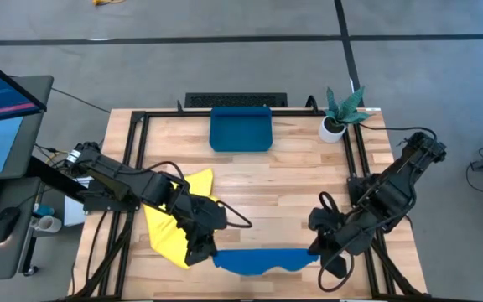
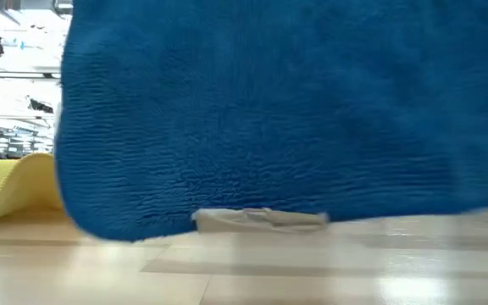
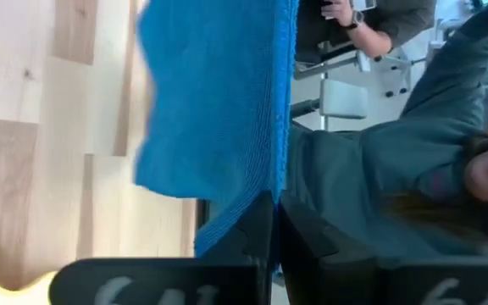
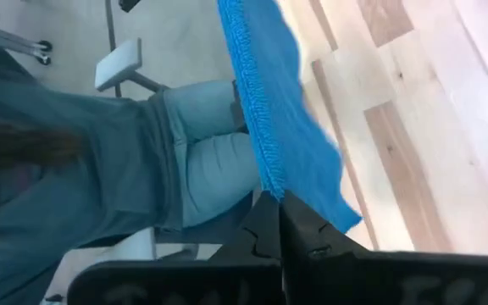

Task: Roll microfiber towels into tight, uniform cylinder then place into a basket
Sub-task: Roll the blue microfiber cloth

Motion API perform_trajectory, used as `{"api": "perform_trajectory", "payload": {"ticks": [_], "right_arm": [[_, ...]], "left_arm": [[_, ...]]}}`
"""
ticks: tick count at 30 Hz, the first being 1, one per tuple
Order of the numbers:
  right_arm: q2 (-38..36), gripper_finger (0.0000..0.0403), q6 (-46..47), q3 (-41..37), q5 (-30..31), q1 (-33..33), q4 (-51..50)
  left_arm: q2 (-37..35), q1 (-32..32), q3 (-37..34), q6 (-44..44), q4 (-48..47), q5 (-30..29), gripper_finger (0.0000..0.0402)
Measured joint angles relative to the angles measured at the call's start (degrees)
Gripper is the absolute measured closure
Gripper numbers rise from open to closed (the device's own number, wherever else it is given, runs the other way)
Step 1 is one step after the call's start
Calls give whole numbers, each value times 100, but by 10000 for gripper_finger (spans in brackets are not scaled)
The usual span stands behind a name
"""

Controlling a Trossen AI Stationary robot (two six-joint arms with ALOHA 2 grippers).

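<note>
I have both sets of fingers clamped on the blue towel (image 1: pixel 262 261): left fingers (image 1: pixel 210 252) at one end, right fingers (image 1: pixel 321 254) at the other. The yellow towel (image 1: pixel 170 226) lies on the surface (image 1: pixel 267 184) just beside the left fingers.

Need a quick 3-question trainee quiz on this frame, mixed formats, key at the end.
1. True or false: the blue towel is already inside the basket.
2. Which cloth lies under the left arm? A) yellow towel B) a red towel C) none
3. Fill in: the left gripper and the right gripper each pinch one end of the ____ towel, near the table's front edge.

Key:
1. False; the basket at the far edge holds nothing.
2. A
3. blue; both wrist views show shut fingers on its edge.
</note>
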Motion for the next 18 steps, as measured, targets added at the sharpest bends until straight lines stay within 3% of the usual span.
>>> {"api": "perform_trajectory", "payload": {"ticks": [9,18], "right_arm": [[653,396,-446,-11,527,7,-859],[1396,396,-448,-11,1523,-339,-1698]], "left_arm": [[-2,-41,-366,1160,-597,-2195,401],[104,266,-850,2560,-814,-3615,401]]}}
